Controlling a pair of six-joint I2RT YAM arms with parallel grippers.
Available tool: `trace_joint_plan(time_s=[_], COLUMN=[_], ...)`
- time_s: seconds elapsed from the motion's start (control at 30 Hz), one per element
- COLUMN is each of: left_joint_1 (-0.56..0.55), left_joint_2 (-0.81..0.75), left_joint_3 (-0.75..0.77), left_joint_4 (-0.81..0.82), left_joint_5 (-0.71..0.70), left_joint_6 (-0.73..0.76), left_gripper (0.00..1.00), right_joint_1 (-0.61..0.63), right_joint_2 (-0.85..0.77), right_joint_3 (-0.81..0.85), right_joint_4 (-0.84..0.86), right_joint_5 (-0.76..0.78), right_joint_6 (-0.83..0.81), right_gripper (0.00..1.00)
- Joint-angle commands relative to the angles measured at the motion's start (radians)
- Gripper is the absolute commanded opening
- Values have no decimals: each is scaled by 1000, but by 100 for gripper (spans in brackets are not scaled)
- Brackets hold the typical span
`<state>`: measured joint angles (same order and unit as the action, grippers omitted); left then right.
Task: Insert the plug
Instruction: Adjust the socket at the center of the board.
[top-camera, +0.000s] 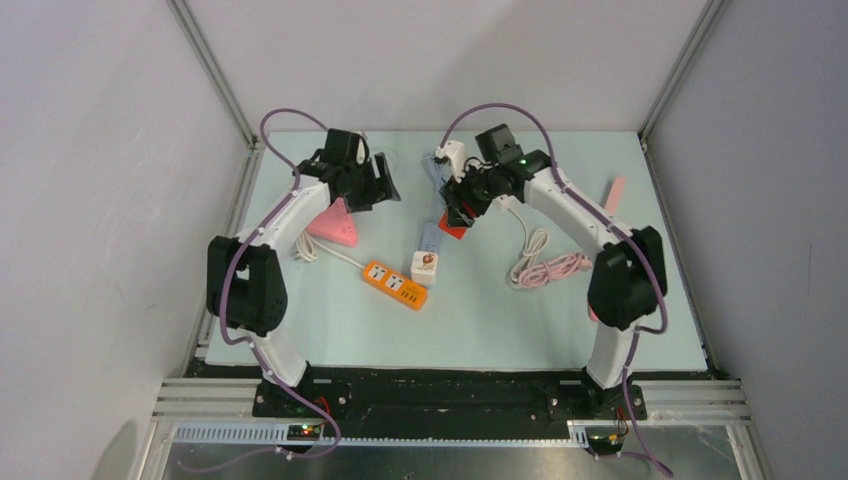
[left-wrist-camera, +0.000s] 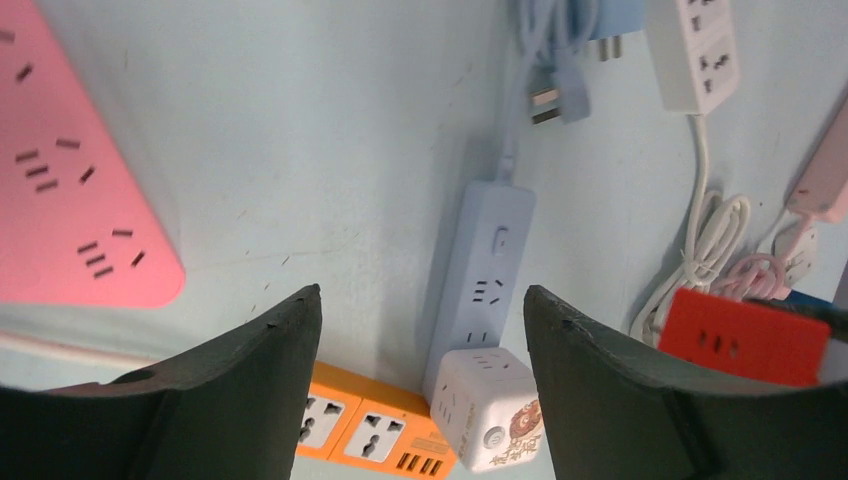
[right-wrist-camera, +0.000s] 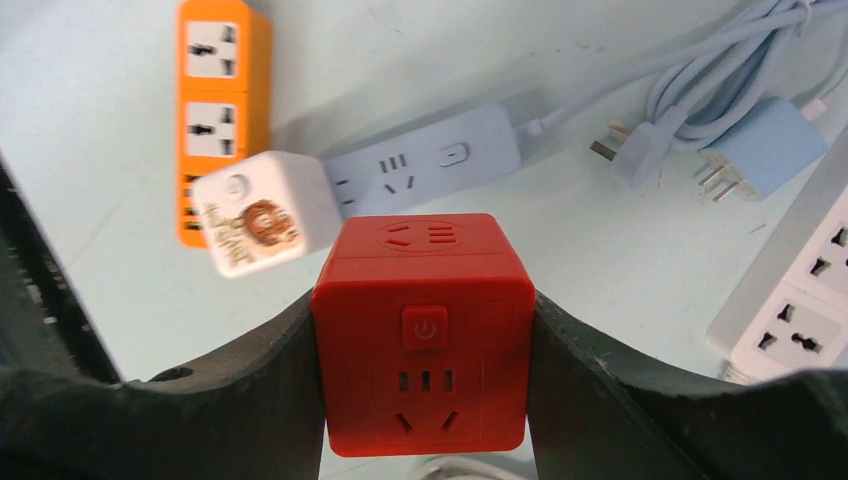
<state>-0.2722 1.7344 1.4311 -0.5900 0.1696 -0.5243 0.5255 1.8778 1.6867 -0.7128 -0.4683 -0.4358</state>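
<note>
one power symbol (right-wrist-camera: 425, 327) on the red cube (right-wrist-camera: 420, 405); white cube (right-wrist-camera: 290, 195) emblem unreadable

I count five power strips (top-camera: 395, 285), one red cube socket (right-wrist-camera: 425, 330), one white cube socket (right-wrist-camera: 265, 210), two robot arms (top-camera: 245, 285).

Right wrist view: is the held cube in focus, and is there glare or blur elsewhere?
Right wrist: the red cube socket is sharp, the white cube socket behind it slightly soft. Left wrist: the tool's dark fingers show little detail; the mat is evenly lit, no glare. Top external: soft even light, faint shadows only.
</note>
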Motion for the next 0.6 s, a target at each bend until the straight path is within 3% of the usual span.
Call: trace_joint_plan(time_s=[0.0, 0.3, 0.43, 0.57], left_joint_1=[20, 15, -28, -109], left_joint_2=[-89, -86, -118, -187], left_joint_3=[-49, -67, -105, -177], left_joint_4=[0, 1, 7, 24], left_joint_5=[25, 116, 119, 54], left_joint_6=[-53, -60, 91, 213], left_gripper=[76, 69, 66, 73], right_joint_1=[34, 66, 79, 76], right_joint_2=[66, 277, 313, 316], right_joint_3=[120, 308, 308, 301], right_joint_4=[50, -22, -4, 12], right_joint_5=[86, 106, 115, 106], right_joint_6=[-67, -96, -79, -30], right_gripper=[0, 0, 0, 0])
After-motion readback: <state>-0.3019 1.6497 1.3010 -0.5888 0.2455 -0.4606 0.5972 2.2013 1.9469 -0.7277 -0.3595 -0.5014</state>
